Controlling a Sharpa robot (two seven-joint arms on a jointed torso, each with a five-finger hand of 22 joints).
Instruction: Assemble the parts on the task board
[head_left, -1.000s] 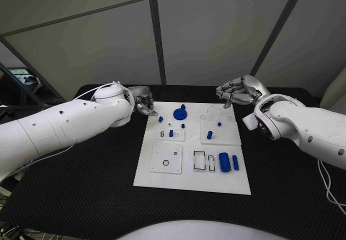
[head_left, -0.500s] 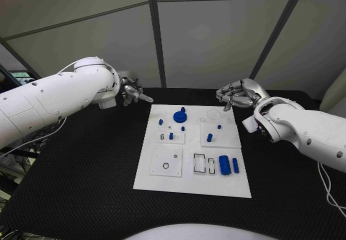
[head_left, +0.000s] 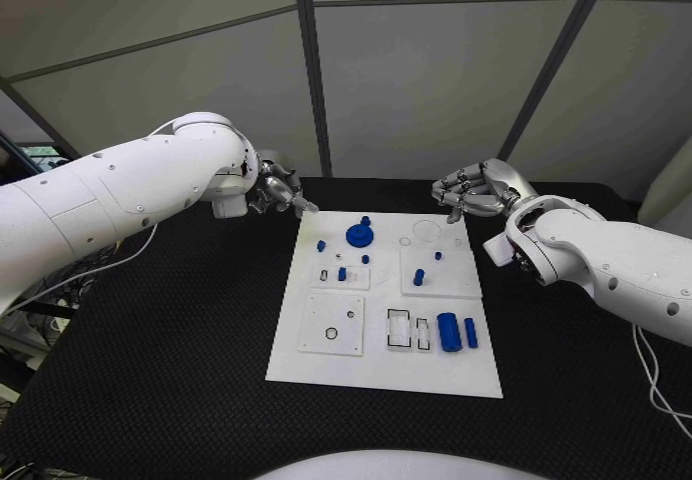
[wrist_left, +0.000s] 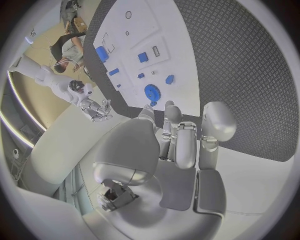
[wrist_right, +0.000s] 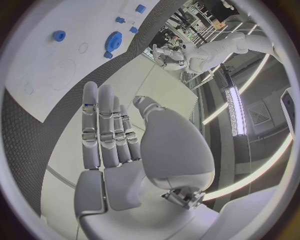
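Note:
The white task board (head_left: 384, 360) lies in the middle of the black table. A blue gear (head_left: 359, 236) stands near its far edge, with small blue pegs (head_left: 418, 276) around it and two longer blue pieces (head_left: 449, 329) near the front right. My left hand (head_left: 278, 191) hovers off the board's far left corner, fingers loosely apart and holding nothing. My right hand (head_left: 470, 189) hangs over the far right corner, fingers stretched side by side and empty. The left wrist view shows the left hand (wrist_left: 181, 145) with the gear (wrist_left: 152, 92) just beyond its fingertips. The right wrist view shows the right hand (wrist_right: 112, 140), the board (wrist_right: 37, 75) and the gear (wrist_right: 114, 39).
Black textured mat (head_left: 159, 340) surrounds the board on all sides. Grey wall panels (head_left: 418, 90) stand close behind the table's far edge. Empty rectangular slots (head_left: 398, 327) and a square plate with a round hole (head_left: 332, 320) sit on the board's near half.
My left hand lifted off the board's far left corner and drew back to the left, then drifted slightly toward the board again. The right hand stayed put.

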